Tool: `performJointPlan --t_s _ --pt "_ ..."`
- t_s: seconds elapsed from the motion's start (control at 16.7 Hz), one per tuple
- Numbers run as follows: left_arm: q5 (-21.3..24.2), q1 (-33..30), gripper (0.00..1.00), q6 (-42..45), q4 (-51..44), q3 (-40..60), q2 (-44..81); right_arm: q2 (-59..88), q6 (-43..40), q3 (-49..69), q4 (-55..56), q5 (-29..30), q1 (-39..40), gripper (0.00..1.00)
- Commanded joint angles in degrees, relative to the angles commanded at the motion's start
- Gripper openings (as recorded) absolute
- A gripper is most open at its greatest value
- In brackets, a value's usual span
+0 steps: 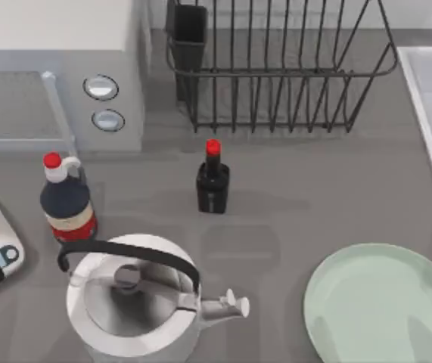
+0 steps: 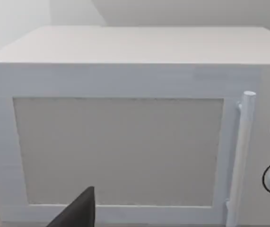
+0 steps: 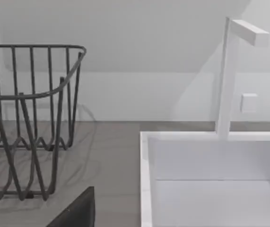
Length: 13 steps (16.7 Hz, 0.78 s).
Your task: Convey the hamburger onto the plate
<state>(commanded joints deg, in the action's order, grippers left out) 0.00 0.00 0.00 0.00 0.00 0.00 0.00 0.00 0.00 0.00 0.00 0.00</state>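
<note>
Both grippers are sitting out of clear sight, so I cannot tell how they are standing or holding. Near the table's right front corner the plate (image 1: 386, 306) is lying bare, well apart from the white kettle (image 1: 136, 302) at the left.

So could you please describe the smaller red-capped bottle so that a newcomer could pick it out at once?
Start at the wire dish rack at the back of the table. Just in front of it stands the small black bottle, alone mid-table. Unlike the rounder dark bottle beside the microwave, it is squarish and bears no label band.
</note>
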Motion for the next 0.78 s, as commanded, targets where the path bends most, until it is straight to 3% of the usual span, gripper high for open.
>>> performJointPlan --t_s 0.36,0.78 --pt "0.0 0.0 1.0 0.0 0.0 0.0 0.0 6.28 -2.17 4.4 -5.85 0.02 -0.68 1.0" --pt "0.0 0.0 1.0 0.0 0.0 0.0 0.0 36.43 -10.44 21.14 -28.78 0.09 -3.27 1.0"
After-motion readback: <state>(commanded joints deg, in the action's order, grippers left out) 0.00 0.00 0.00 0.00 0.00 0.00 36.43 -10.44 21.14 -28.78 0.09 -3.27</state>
